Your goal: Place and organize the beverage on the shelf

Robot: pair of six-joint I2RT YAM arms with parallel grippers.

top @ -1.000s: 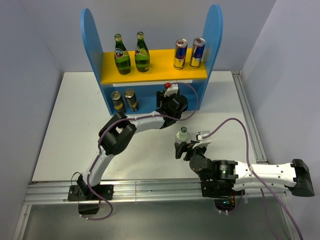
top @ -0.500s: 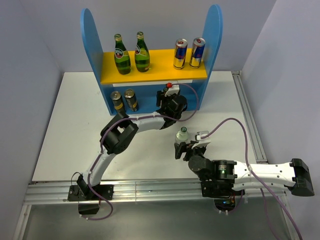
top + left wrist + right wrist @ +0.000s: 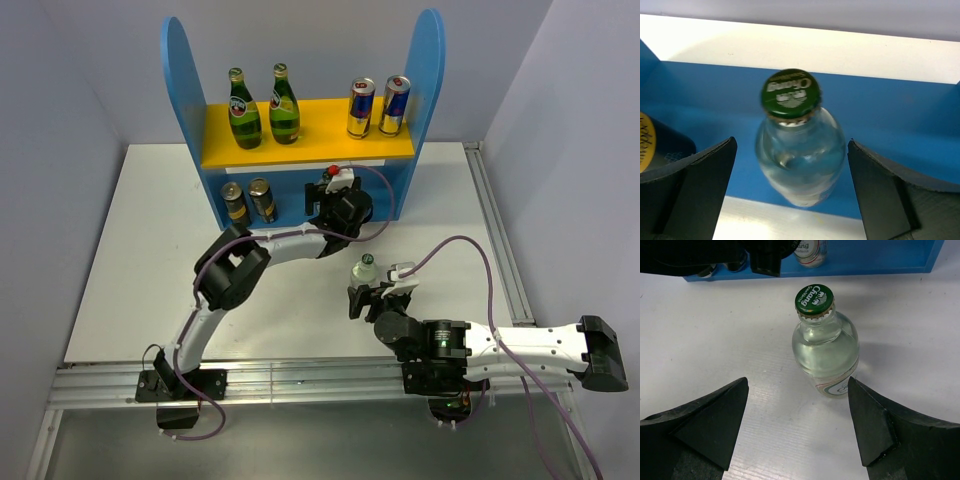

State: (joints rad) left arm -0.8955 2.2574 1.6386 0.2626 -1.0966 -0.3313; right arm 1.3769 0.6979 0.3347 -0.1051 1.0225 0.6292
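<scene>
- The table (image 3: 130,250) carries everything. The shelf (image 3: 185,80) stands at its 12 o'clock edge, and the arm bases are at 6 o'clock.
- On the shelf's yellow upper board (image 3: 320,148) you have two green glass bottles (image 3: 244,110) toward 9 o'clock and two blue-and-silver cans (image 3: 361,108) toward 3 o'clock. That level needs nothing more.
- Your left gripper (image 3: 791,144) reaches into the lower level with its fingers spread wide. They are not touching the clear bottle (image 3: 800,155), which stands upright between them on the blue base.
- This looks like the release. Draw the left gripper straight back toward 6 o'clock and keep the fingers spread until they pass the glass.
- Watch the 9 o'clock finger. A dark can (image 3: 655,145) sits just beside it, so any sideways drift could knock that can.
- Your right gripper (image 3: 797,382) is also spread and grips nothing. The second clear bottle (image 3: 825,350) stands on the table at its 12 o'clock, near the fingertips.
- Ease the right gripper forward until the fingers flank the wide body, then close below the shoulder rather than on the neck. Glass is slippery and a tall bottle tips easily.
- The two dark cans (image 3: 248,200) take the 9 o'clock end of the lower level. Aim the second bottle for the gap at 3 o'clock of the first.
- Both green caps, one in the shelf (image 3: 790,94) and one on the table (image 3: 814,298), give you a centring mark.
</scene>
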